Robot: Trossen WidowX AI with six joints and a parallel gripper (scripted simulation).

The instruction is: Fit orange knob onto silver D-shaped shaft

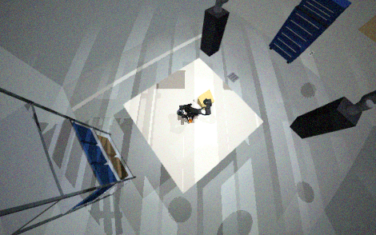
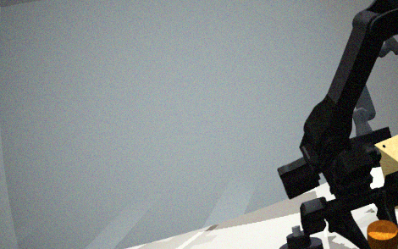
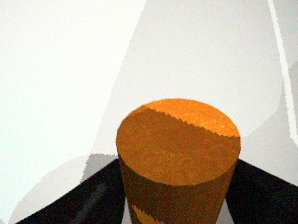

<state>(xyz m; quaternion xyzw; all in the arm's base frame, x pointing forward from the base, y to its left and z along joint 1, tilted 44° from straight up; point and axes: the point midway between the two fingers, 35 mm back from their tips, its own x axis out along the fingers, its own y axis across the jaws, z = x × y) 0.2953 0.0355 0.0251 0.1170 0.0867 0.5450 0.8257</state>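
The orange knob (image 3: 178,163) (image 2: 383,234) (image 1: 190,120) is a plain cylinder held upright between my two black fingers. My gripper (image 2: 378,237) is shut on it, one finger on each side. In the exterior view the knob hangs just over the white table, to the right of the dark round pedestal (image 2: 303,244) with its short silver shaft (image 2: 297,231). The knob and the shaft are apart. The knob's hole is hidden underneath it. The pedestal does not show in the wrist view.
The arm's yellow base block (image 1: 206,97) (image 2: 389,158) stands on the white table (image 1: 192,160) behind the gripper. Dark pillars (image 1: 214,29) (image 1: 322,119), a blue rack (image 1: 306,25) and a metal-framed shelf (image 1: 100,156) stand on the floor well away from the table.
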